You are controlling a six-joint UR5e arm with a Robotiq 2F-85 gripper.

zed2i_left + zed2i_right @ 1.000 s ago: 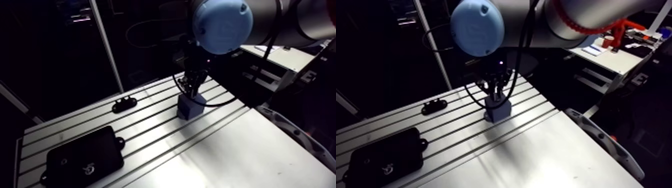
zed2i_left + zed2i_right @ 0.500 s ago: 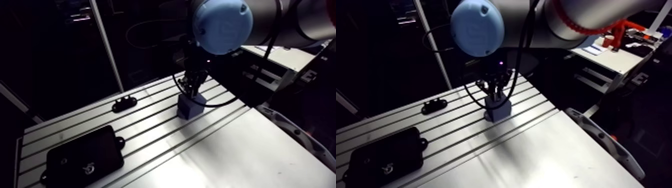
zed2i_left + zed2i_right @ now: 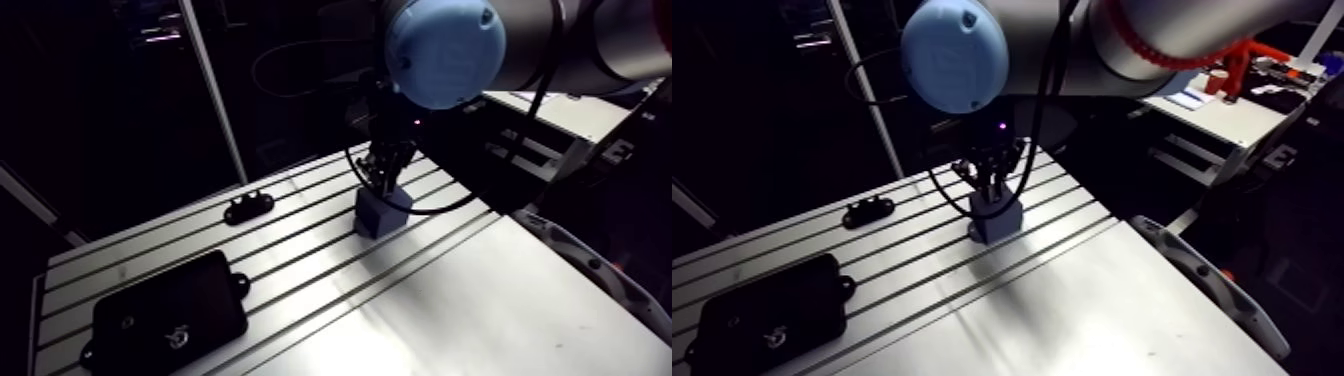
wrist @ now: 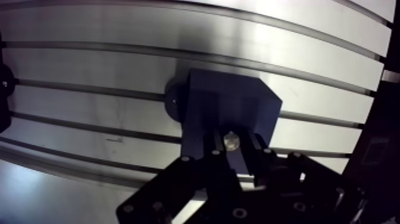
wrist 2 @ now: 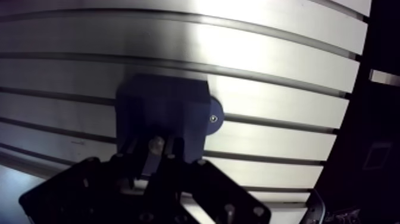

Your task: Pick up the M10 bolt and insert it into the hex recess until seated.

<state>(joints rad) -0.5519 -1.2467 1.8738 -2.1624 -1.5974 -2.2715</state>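
Clearly gripper (image 4: 231, 149) pinches M10 bolt (image 4: 230, 140) btwn narrow-set fingers, directly over blue block (image 4: 229, 104). Bolt likely rigid, smooth, slip-prone; grip shank, keep vertical.

Table (image 3: 480, 300) open nr blue block (image 3: 381, 212); black box (image 3: 168, 312) well apart.

The fingers (image 4: 212, 149) hide all but one end of the bolt (image 4: 230, 140) and part of the blue block (image 4: 229, 104).
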